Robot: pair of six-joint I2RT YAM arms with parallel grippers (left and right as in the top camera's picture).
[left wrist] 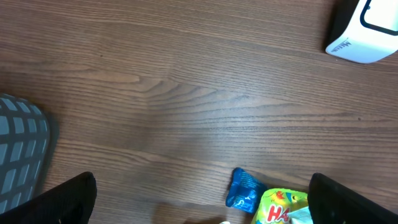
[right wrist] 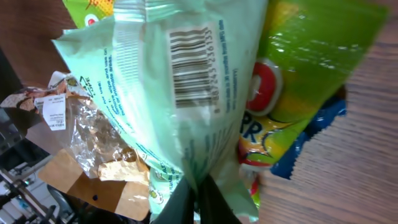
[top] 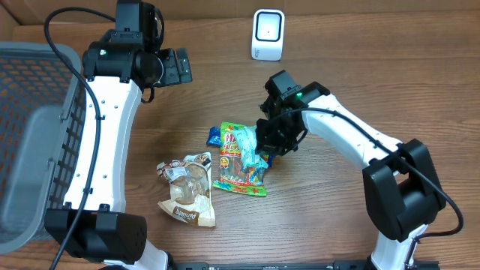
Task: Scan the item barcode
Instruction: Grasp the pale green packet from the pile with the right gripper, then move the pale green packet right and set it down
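Between the closed jaws of the right gripper (right wrist: 198,200) sits the bottom edge of a pale green packet (right wrist: 180,106), pinched and lifted so its back faces the wrist camera. A black barcode (right wrist: 193,65) is printed on that face, with a row of digits alongside it that is too blurred to read, and fine print runs down the packet's left side. Just behind it is a bright green and yellow candy bag (top: 240,171) with red and dark blue letters, of which a red "O" and a dark blue "PR" show in the right wrist view and "HA" in the left wrist view. A small blue packet (top: 215,136) lies touching that bag's upper left corner. Left of them rests a clear and brown snack bag (top: 187,193) bearing a white label, its text illegible. The white scanner (top: 268,35) stands well apart at the table's (top: 360,67) far edge. The left gripper (top: 178,66) hangs above bare wood, jaws wide apart, holding nothing.
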